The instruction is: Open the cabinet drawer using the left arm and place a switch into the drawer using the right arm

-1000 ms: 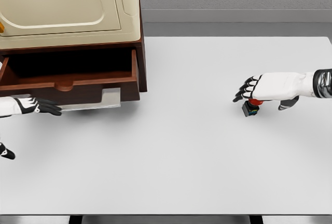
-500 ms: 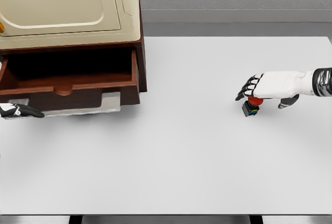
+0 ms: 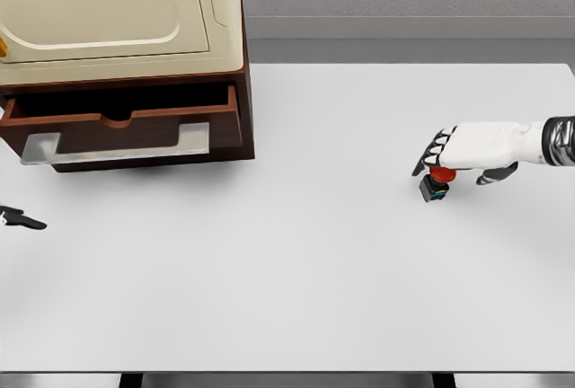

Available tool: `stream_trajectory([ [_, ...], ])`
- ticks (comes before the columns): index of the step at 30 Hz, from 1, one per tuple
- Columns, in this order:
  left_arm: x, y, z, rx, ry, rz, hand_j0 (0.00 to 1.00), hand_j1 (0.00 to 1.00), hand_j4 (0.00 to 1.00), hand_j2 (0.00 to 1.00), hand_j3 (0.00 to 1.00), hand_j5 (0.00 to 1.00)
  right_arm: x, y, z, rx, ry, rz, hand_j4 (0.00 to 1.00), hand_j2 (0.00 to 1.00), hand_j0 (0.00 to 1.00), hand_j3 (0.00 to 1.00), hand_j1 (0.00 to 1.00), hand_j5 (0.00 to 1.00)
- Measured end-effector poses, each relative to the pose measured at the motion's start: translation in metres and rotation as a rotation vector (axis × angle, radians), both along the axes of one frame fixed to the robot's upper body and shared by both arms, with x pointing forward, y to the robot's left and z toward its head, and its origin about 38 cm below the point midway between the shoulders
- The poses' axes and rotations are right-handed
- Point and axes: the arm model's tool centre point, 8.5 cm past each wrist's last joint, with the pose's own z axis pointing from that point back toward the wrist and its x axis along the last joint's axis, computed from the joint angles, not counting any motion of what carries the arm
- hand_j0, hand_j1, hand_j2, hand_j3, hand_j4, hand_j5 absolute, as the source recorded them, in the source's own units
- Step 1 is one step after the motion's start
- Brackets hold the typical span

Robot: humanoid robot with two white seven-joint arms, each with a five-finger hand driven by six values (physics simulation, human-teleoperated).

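The wooden cabinet (image 3: 117, 20) stands at the table's back left. Its drawer (image 3: 135, 123) is only a little way out, showing a narrow dark gap behind the front, with the grey bar handle (image 3: 117, 147) across it. Of my left hand (image 3: 20, 219) only a dark tip shows at the left edge, below the drawer and apart from it. The switch (image 3: 435, 187), a small black box with a red button, sits on the table at the right. My right hand (image 3: 446, 165) hovers directly over it, fingers spread and pointing left, not closed around it.
The white table (image 3: 296, 262) stretches wide between the cabinet and the switch. A grey wall runs behind the table's far edge. The table's front edge lies near the bottom of the view.
The drawer has slid back most of the way in. My left hand has pulled away to the left and down, off the handle. My right hand has drifted slightly right above the switch.
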Motion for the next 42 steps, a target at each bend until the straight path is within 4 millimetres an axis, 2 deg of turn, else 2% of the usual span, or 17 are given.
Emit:
stream_trajectory([
  [3,0.005,-0.004,0.002,-0.011,-0.021,-0.012,1.0,1.0,1.0,1.0,1.0,1.0,0.0,-0.001,0.0,-0.001,0.0,-0.001,0.91,0.91,0.91,0.91,0.91,0.91],
  [10,0.047,-0.065,0.0,-0.168,-0.124,-0.162,1.0,1.0,1.0,1.0,1.0,1.0,0.0,0.0,0.001,-0.001,-0.001,0.001,0.93,0.93,0.93,0.93,0.93,0.93],
  [13,0.06,-0.084,0.011,-0.218,-0.18,-0.207,1.0,1.0,1.0,1.0,1.0,1.0,-0.001,0.0,0.001,0.0,-0.002,0.001,0.93,0.93,0.93,0.93,0.93,0.93],
  [15,0.065,-0.09,0.018,-0.254,-0.199,-0.214,1.0,1.0,1.0,1.0,1.0,1.0,-0.001,-0.001,0.001,0.0,-0.002,0.0,0.93,0.93,0.93,0.93,0.93,0.93],
  [21,0.071,-0.098,0.029,-0.302,-0.23,-0.224,1.0,1.0,1.0,1.0,1.0,1.0,-0.001,-0.001,0.001,0.0,-0.002,0.0,0.93,0.93,0.93,0.93,0.93,0.93],
  [36,0.073,-0.098,0.024,-0.285,-0.23,-0.228,1.0,1.0,1.0,1.0,1.0,1.0,-0.002,-0.002,0.003,-0.001,-0.004,0.0,0.97,0.97,0.97,0.97,0.97,0.97],
  [42,0.081,-0.098,0.018,-0.245,-0.216,-0.193,1.0,1.0,1.0,1.0,1.0,1.0,-0.002,-0.001,0.003,0.0,-0.004,0.005,0.97,0.97,0.97,0.97,0.97,0.97],
])
